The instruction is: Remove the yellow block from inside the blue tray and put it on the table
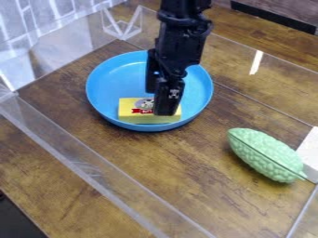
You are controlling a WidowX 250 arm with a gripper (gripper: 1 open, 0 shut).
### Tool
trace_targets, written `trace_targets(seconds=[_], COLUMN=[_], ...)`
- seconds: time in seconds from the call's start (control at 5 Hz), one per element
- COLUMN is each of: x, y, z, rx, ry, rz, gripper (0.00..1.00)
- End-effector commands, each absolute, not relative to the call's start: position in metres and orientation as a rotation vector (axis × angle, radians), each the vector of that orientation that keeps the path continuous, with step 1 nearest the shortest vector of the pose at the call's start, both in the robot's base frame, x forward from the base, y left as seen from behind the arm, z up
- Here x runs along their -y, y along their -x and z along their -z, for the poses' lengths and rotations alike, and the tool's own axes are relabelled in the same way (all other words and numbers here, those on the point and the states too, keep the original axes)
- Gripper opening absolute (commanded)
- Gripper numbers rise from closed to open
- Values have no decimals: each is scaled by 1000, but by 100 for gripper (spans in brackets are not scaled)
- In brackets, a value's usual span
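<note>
Block [139, 110] in tray [110, 78]; end effector [165, 98] seemingly above.

The black two-fingered gripper [162, 93] covers the middle and right part of the small yellow rectangular block [132, 110], hiding the right part of its red banner and round picture. Whether its fingertips touch the block cannot be told. The arm above runs off the top edge. A white object [311, 153] is cut off at the right edge.
</note>
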State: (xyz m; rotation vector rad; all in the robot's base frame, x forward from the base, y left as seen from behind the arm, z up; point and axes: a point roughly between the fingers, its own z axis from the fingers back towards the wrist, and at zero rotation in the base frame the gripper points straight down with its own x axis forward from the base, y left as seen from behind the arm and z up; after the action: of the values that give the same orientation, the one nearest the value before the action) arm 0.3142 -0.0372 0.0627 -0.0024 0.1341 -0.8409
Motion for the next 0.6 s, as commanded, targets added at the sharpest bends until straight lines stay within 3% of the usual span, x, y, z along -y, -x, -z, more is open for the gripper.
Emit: trace_targets(seconds=[0.0,0.4], x=[42,49], y=[-314,-310], z=[-90,-96], rx=[-68,-50], ry=[-28,-47], rz=[797,727], gripper=[100,100])
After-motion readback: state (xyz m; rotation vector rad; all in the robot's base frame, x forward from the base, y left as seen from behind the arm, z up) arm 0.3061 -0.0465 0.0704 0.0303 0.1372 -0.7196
